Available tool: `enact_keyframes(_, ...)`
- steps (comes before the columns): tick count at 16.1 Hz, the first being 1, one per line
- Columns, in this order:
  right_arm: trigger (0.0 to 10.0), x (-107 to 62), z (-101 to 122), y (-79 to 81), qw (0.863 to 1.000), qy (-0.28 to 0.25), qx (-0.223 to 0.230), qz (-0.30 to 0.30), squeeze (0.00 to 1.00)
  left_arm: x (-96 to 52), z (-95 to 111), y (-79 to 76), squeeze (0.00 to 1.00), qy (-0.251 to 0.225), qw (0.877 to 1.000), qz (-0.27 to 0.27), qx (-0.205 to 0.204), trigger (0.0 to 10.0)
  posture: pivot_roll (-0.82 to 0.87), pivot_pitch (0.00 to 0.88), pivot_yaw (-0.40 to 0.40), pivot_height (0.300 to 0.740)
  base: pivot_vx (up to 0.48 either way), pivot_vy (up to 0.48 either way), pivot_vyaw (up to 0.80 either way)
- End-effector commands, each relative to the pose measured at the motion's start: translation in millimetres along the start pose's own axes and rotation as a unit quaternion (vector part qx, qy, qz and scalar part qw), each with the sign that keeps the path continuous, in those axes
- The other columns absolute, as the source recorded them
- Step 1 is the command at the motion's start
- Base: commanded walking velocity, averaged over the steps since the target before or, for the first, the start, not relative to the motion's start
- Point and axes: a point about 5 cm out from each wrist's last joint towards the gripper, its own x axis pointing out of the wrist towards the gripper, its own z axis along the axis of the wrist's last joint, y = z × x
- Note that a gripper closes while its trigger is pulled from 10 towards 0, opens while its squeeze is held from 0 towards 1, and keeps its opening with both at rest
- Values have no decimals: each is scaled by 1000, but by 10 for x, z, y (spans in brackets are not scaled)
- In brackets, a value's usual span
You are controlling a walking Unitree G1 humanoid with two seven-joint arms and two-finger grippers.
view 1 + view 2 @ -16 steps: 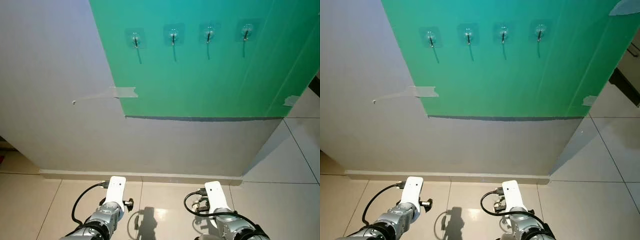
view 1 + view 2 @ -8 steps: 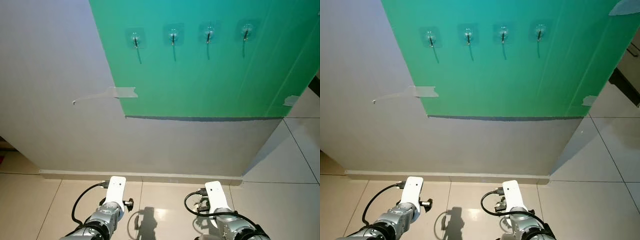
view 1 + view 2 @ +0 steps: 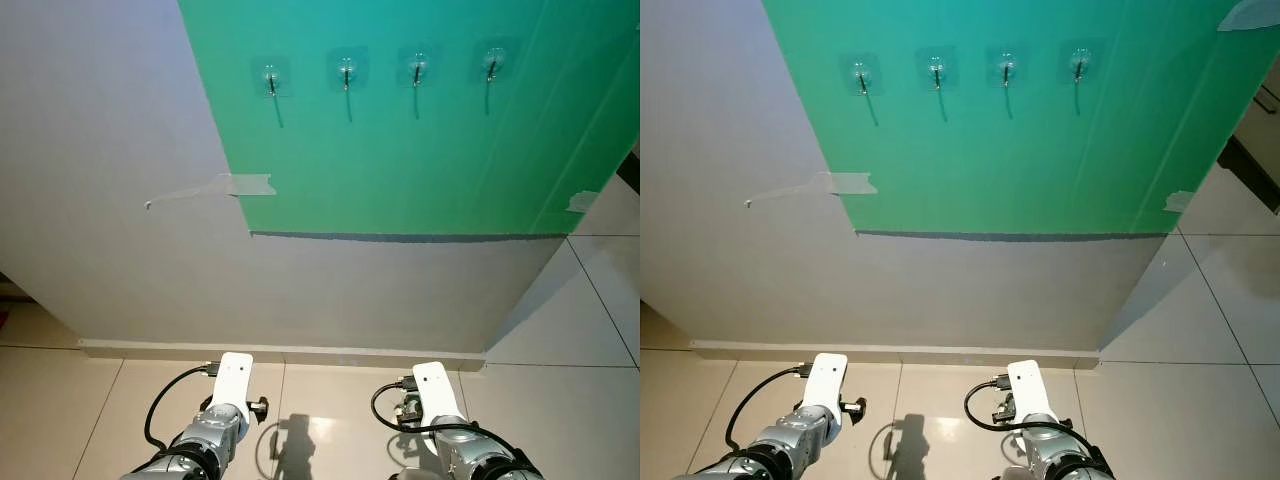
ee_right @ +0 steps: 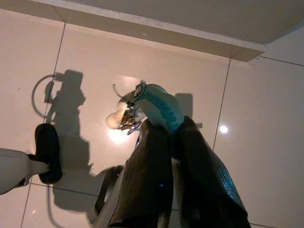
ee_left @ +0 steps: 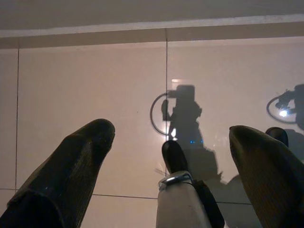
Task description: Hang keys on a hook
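Note:
Four clear adhesive hooks (image 3: 346,72) sit in a row high on a green panel (image 3: 400,160) on the wall ahead, all bare. Both arms hang low near the floor, the left arm (image 3: 218,420) and the right arm (image 3: 442,425) well below the hooks. In the right wrist view my right gripper (image 4: 171,129) is shut on a teal key strap (image 4: 159,105), and a bunch of metal keys (image 4: 127,117) dangles from it over the tiles. In the left wrist view my left gripper (image 5: 172,132) is open with nothing between its fingers (image 5: 76,161).
The green panel is taped onto a grey wall (image 3: 120,150) with a strip of tape (image 3: 245,185) at its left edge. A baseboard (image 3: 280,351) meets a glossy beige tiled floor (image 3: 330,420). The wall ends at a corner on the right (image 3: 520,300).
My right wrist has shifted slightly to the right. The left arm and the hooks stand as before.

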Motion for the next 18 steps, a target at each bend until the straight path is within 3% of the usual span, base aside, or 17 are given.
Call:
enact_keyframes(1,0,5,63,-3,1000,-6,-2,3,0,0,-5,9,0,2,1000,3,-3,10000,-173,0,79,740,0,0,0)
enact_keyframes(5,0,6,73,-15,1000,-9,2,3,0,0,4,-4,0,1,1000,2,-2,10000,-173,0,78,740,0,0,0)
enact_keyframes(8,0,4,41,-3,998,-3,55,6,0,-4,-85,-43,0,10,999,0,-41,10000,-173,0,80,740,0,0,0)
enact_keyframes(9,0,4,33,5,998,-2,69,11,0,-5,-103,-74,0,18,997,0,-76,10000,-175,0,78,740,0,0,0)
enact_keyframes(12,0,2,29,17,996,-4,83,20,0,-4,-52,-167,0,13,995,-14,-95,10000,-178,0,72,740,0,0,0)
enact_keyframes(18,0,0,-19,44,992,8,122,14,0,-7,-110,-169,0,25,991,-9,-132,10000,-171,0,72,740,0,0,0)
